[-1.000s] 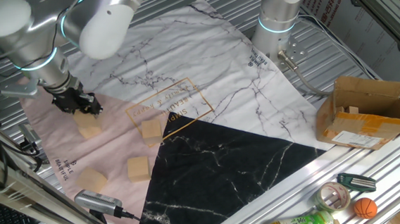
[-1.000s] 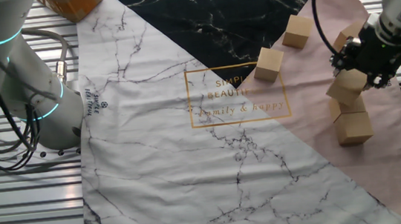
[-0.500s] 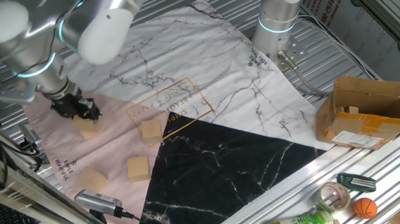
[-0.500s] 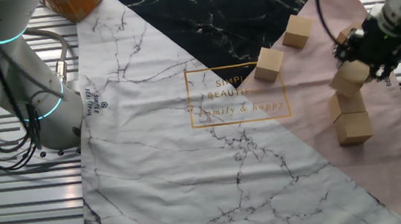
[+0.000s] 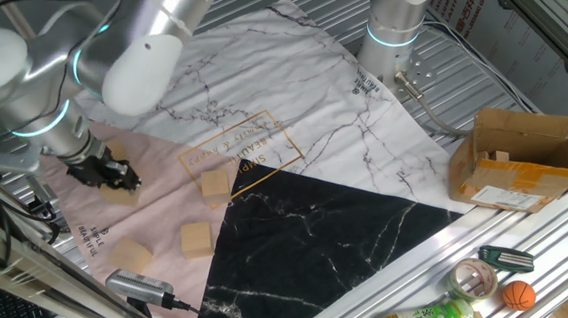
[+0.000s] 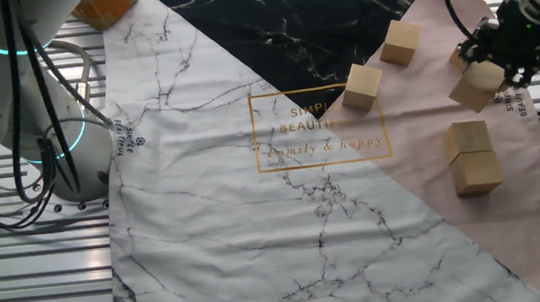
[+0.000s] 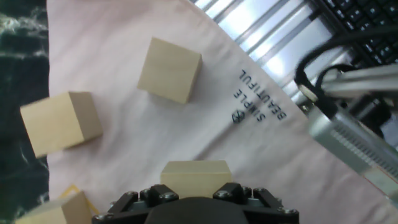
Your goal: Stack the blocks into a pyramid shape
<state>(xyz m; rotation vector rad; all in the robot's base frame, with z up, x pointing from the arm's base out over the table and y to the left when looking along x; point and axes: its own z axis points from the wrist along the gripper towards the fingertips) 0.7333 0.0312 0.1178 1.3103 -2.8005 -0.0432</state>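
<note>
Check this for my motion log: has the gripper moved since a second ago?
Yes. In the other fixed view the gripper, shut on a block, has moved up-frame and away from the two stacked blocks, which stayed put on the pink cloth.

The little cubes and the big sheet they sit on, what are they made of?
The blocks look like bare, unpainted wood: pale tan, matte, with sharp square edges. The one held in the gripper looks the same. The sheet is probably thin vinyl or printed cloth, not stone: its marble pattern is flat and it wrinkles over the table, which looks like ribbed metal.
</note>
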